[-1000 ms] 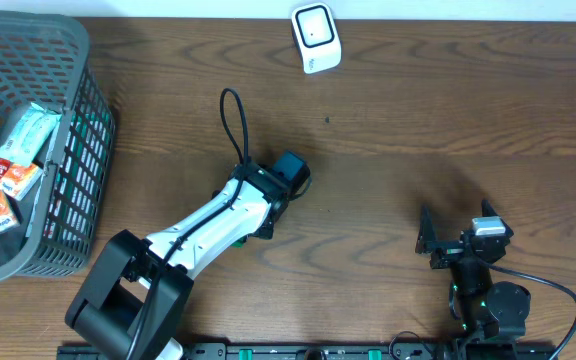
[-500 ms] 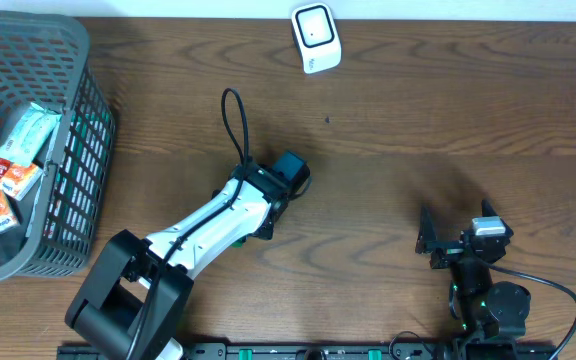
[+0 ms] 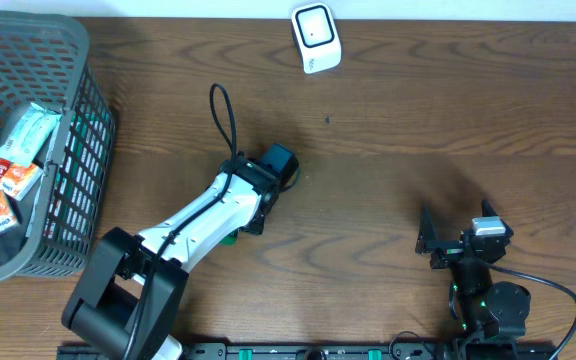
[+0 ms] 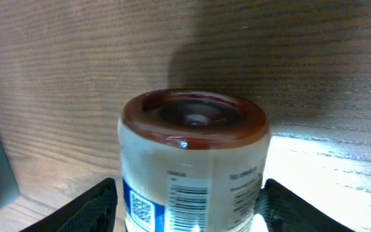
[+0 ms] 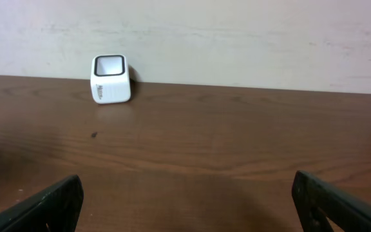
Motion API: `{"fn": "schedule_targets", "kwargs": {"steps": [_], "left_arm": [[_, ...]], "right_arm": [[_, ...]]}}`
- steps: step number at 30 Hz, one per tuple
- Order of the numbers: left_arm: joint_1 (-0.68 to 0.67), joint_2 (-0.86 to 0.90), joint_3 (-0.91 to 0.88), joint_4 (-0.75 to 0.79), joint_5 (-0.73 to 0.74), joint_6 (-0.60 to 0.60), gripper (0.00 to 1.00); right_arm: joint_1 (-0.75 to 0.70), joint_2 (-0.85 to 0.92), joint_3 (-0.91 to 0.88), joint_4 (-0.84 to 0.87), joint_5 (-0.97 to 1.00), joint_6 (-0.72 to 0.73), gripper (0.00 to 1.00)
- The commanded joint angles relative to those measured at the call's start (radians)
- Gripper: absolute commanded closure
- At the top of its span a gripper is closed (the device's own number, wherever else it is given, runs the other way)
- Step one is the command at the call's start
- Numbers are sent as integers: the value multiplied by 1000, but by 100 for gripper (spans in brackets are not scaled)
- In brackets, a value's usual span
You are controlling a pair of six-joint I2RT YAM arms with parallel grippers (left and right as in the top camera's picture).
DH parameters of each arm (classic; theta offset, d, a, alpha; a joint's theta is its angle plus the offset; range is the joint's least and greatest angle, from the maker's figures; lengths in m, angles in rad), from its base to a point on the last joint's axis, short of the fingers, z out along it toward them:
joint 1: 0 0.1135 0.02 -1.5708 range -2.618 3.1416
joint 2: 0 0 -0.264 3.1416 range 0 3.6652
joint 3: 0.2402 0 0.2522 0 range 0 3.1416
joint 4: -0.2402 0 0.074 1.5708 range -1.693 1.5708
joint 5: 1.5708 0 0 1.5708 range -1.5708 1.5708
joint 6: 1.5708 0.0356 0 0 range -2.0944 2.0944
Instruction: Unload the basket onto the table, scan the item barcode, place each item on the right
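Observation:
In the left wrist view the item is a white-labelled jar with a dark brown end facing the camera. A barcode and a blue patch with a QR code show on its side. My left gripper is still part open around it, one finger on each side. Seen from overhead, that gripper sits mid-table and covers the jar. The white scanner stands at the table's far edge, also visible as a small white box in the right wrist view. My right gripper is open and empty near the front right.
A grey mesh basket holding several snack packets stands at the left edge. A black cable loops up from the left arm. The back wall rises right behind the scanner.
The left arm has swung slightly left, and its jaws have narrowed a little. The right arm has not moved.

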Motion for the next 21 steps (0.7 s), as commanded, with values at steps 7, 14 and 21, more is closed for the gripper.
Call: {"fn": "schedule_targets", "kwargs": {"steps": [7,14,21], "left_arm": [[7,11,-37,10,-32,14,21],[7,11,-39,21,-41,14,14],[7,11,-43,22,-74,14,13]], "right_arm": [[-5,-1,-1,-4,3,14,1],[-5,-1,-1,-4,3,14,1],[-5,-1,-1,-4,3,14,1]]}}
